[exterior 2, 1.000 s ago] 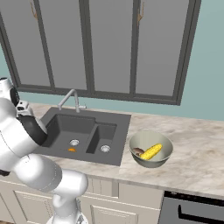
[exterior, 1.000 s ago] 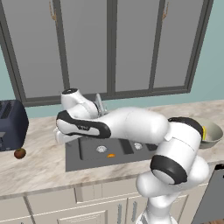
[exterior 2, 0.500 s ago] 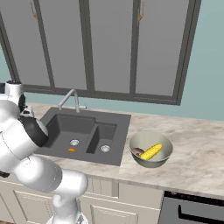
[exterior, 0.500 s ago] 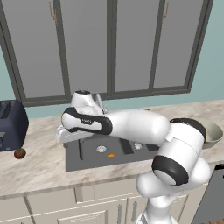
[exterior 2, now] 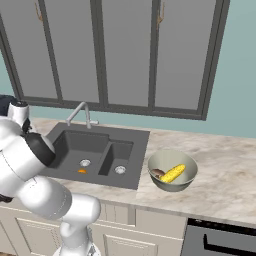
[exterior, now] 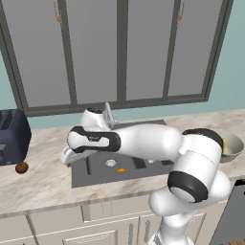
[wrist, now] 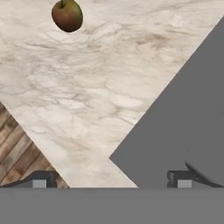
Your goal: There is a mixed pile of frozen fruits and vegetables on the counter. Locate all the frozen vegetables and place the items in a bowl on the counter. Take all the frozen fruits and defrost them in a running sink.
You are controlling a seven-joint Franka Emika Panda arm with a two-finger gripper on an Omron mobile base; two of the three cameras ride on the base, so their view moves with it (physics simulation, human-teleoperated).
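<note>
Hand: the hand (wrist: 109, 183) has shifted slightly right and toward the front by the sink's left edge over the last moment; its fingers stand wide apart, holding nothing.
Brown fruit: the dark brown fruit (exterior: 21, 168) lies alone on the tabletop (exterior: 43, 179) just beside the toaster (exterior: 13, 136), apart from the hand.
Orange ball: (exterior 2: 82, 171) already sits in the sink (exterior 2: 95, 152), near the large drain.
Bowl: the bowl (exterior 2: 172, 171) holds the corn cob (exterior 2: 173, 173) and the mushroom (exterior 2: 157, 173).
Meaning: likely only the brown fruit is left to fetch.

Beige marbled counter (wrist: 87, 96), brown-green fruit (wrist: 67, 15) (reddish tinge), dark grey sink (exterior 2: 100, 150)
</note>
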